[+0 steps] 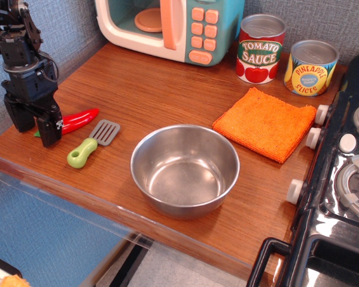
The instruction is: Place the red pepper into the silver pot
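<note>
The pot (185, 170) sits empty, well right of the pincer (35, 127). The spatula (93, 143) lies just right of it. The arm points straight down, 2 fingers straddling the pepper's (79, 119) stem end; grip uncertain.

Bright even light, sharp focus; glare inside silver pot (185, 170).

Wooden counter (161, 89); silver pot (185, 169); spatula (92, 143); cloth (264, 122)
</note>
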### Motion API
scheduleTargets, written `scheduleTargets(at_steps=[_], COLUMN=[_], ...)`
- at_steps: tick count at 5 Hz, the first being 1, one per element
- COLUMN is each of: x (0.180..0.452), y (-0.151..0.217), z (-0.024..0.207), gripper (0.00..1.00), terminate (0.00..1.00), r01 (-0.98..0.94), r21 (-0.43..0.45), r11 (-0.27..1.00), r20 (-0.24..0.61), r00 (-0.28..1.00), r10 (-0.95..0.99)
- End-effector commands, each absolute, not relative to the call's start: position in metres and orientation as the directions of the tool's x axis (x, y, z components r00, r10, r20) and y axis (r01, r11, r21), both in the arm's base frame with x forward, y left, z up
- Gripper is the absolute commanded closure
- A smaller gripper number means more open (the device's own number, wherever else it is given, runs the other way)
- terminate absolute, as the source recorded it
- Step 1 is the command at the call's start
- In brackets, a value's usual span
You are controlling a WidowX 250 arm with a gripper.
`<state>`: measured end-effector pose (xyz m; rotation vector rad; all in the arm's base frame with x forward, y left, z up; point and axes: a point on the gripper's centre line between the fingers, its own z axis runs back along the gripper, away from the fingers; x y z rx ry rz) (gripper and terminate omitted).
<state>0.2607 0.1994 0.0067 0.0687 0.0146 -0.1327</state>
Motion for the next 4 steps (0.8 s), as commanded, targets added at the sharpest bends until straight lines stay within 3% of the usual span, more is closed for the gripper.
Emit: scheduleTargets(at_steps=[1,2,4], x=[0.2631,0.2638,0.2641], y=[0.1870,0.1859,0.1794], z=[0.0075,0.0035,-0.0022], gripper=[0.00,1.00,1.00], terminate=[0.00,0.00,0.00], r01=[0.167,0.184,0.200], r21=[0.069,0.059,0.032], r11=[0.984,0.981,0.979], r20=[0.001,0.006,0.001], r00=[0.986,0.983,0.980], r10=[-0.167,-0.184,-0.200])
